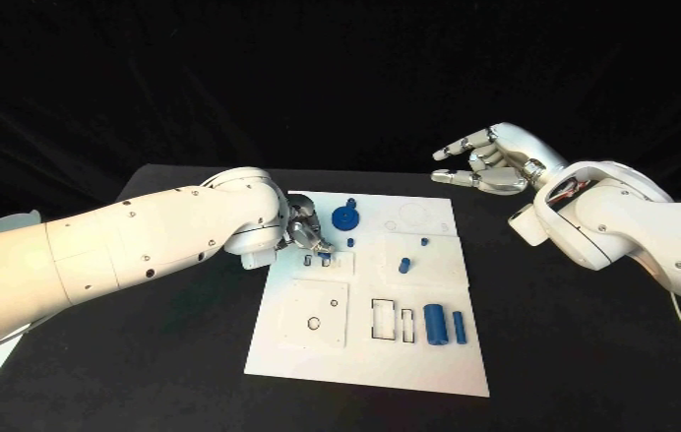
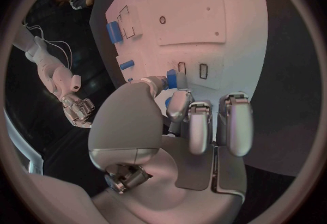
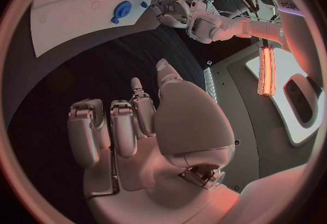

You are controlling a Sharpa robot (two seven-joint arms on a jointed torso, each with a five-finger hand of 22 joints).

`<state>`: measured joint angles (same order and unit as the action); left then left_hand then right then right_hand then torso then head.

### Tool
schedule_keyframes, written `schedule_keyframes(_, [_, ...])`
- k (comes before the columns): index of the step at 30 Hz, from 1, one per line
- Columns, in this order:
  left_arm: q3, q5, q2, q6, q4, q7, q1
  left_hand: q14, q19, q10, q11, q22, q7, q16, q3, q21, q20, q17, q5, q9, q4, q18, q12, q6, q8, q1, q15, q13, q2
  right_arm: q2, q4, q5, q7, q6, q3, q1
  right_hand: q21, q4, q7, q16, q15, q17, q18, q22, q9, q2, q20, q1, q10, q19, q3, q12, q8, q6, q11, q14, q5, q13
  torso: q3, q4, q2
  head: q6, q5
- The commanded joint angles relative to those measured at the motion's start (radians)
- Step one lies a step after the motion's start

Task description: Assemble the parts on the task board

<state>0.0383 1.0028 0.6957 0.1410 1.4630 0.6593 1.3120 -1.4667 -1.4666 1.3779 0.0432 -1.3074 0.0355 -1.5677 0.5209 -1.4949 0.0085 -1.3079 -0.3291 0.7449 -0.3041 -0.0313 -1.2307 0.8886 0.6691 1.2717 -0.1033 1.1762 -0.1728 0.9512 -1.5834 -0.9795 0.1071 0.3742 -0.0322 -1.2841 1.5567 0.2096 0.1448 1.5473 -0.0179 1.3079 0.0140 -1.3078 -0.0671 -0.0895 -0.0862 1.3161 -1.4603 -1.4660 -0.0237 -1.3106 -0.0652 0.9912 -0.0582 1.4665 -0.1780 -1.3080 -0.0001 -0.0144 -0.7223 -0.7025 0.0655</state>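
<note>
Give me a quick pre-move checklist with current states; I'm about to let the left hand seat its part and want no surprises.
1. Left hand over the task board, at its far left part: ok.
2. Small blue part between the left hand's fingers: ok, held.
3. Part lined up with the small rectangular slots: cannot tell.
4. Right hand holding nothing and off the board: ok, raised beyond the far right corner.
5. Two blue cylinders lying clear of the left hand: ok, near side of the board.
6. Blue round part clear of the fingers: ok, it sits close but apart.
</note>
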Motion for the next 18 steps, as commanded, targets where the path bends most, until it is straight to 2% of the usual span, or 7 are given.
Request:
schedule_keyframes(1, [0.0, 0.065, -0.001, -0.04, 0.006, -0.015, -0.004, -0.104, -0.055, 0.008, 0.0, -0.131, -0.005, -0.003, 0.174, 0.006, 0.001, -0.263, 0.001, 0.001, 0.168, 0.002, -0.001, 0.001, 0.004, -0.011, 0.004, 0.0, -0.004, -0.002, 0.001, 0.002, 0.007, -0.013, 0.0, 0.001, -0.006, 0.0, -0.001, -0.004, 0.003, 0.206, -0.004, -0.224, -0.001, 0.003, -0.006, 0.006, 0.001, -0.082, 0.008, 0.002, -0.004, 0.002, 0.0, 0.091, -0.007, -0.115, -0.0013, 0.0001, -0.001, -0.003, 0.003])
schedule_keyframes(5, [0.002, 0.097, -0.004, -0.055, 0.007, -0.017, -0.01, -0.104, -0.055, 0.009, 0.0, -0.131, -0.005, -0.003, 0.175, 0.006, 0.001, -0.263, 0.001, 0.001, 0.171, 0.002, -0.003, 0.001, 0.004, -0.011, 0.004, 0.002, -0.005, -0.004, 0.002, 0.002, 0.009, -0.013, 0.001, 0.002, -0.007, 0.002, -0.001, -0.004, 0.003, 0.205, -0.004, -0.223, -0.001, 0.004, -0.006, 0.004, 0.002, -0.082, 0.01, 0.002, -0.004, 0.002, 0.0, 0.091, -0.009, -0.114, -0.0026, 0.0016, -0.001, -0.005, 0.005])
schedule_keyframes(18, [0.003, 0.141, -0.013, -0.028, 0.013, -0.013, -0.026, -0.104, -0.055, 0.012, 0.0, -0.131, -0.005, -0.003, 0.177, 0.006, 0.001, -0.263, 0.002, 0.002, 0.174, 0.002, -0.008, 0.002, 0.003, -0.012, 0.004, 0.008, -0.007, -0.007, 0.003, 0.008, 0.012, -0.015, 0.001, 0.004, -0.006, 0.006, 0.0, -0.004, 0.003, 0.205, -0.004, -0.224, -0.001, 0.005, -0.006, 0.0, 0.002, -0.082, 0.016, 0.002, -0.004, 0.002, 0.0, 0.091, -0.011, -0.114, -0.0008, 0.0019, -0.001, -0.009, 0.005])
